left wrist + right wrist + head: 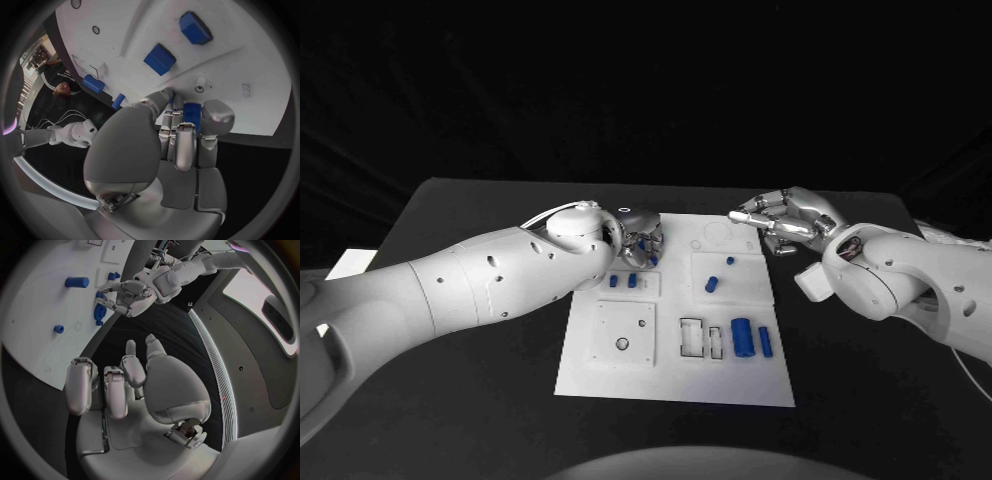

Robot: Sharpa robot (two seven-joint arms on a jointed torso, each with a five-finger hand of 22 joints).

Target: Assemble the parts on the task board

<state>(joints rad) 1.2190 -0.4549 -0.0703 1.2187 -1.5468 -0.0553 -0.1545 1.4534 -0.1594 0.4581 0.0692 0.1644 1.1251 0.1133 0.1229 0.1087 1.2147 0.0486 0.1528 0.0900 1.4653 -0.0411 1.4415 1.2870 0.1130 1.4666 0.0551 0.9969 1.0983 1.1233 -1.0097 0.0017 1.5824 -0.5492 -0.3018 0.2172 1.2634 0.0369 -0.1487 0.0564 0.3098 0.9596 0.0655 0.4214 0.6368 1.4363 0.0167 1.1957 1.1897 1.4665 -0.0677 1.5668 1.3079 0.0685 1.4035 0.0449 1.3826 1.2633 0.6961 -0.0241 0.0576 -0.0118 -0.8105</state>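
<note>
The white task board lies mid-table with several blue parts on it: two small blocks, a short peg, another peg and two long bars. My left hand hangs low over the board's far left corner. Its fingers curl round a blue part, pinched against the thumb. Just nearer to me on the board lie two blue blocks. My right hand hovers above the board's far right edge, fingers loosely bent and apart, holding nothing.
The board has empty rectangular slots near its front and a square plate with holes at front left. Black table surrounds it. A white sheet lies at the table's left edge.
</note>
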